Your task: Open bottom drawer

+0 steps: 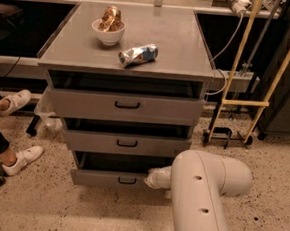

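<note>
You face a grey metal three-drawer cabinet [180, 45] at centre. A white robot arm [199, 192] reaches in from 5 o'clock. The grey metal bottom drawer [100, 178], lowest at 6 o'clock, stands partly out. The gripper [151, 178] sits at its 3 o'clock end; you cannot tell its grip.

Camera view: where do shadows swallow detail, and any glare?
In the camera view, the cabinet top is evenly lit; the gaps above each drawer front are black shadow; the crumpled packet glints; the gripper, at the right end of the bottom drawer, is well lit.
</note>
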Controlling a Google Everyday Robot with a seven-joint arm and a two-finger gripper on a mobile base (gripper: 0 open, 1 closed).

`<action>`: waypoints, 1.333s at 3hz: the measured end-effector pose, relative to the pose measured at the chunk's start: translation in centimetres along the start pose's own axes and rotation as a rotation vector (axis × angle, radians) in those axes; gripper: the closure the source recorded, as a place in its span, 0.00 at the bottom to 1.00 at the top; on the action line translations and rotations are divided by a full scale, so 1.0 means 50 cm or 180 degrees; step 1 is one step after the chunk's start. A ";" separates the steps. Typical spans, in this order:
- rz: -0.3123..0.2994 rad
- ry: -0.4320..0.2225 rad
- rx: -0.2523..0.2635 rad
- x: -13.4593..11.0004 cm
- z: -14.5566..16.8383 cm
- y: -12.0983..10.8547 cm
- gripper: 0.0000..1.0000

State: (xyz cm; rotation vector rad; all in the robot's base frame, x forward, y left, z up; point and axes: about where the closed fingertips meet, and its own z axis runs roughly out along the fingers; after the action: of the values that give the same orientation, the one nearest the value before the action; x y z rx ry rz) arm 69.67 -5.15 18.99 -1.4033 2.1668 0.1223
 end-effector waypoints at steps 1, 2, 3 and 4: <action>-0.0021 0.0010 -0.0019 0.011 -0.001 0.004 1.00; -0.0022 0.0009 -0.0020 0.007 -0.008 0.002 1.00; -0.0026 -0.0021 -0.0037 0.014 -0.009 0.016 1.00; -0.0057 -0.0050 -0.0088 0.029 -0.013 0.048 1.00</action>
State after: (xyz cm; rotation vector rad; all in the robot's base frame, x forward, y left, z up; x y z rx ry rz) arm 66.88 -5.47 18.31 -1.4322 2.1469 0.1565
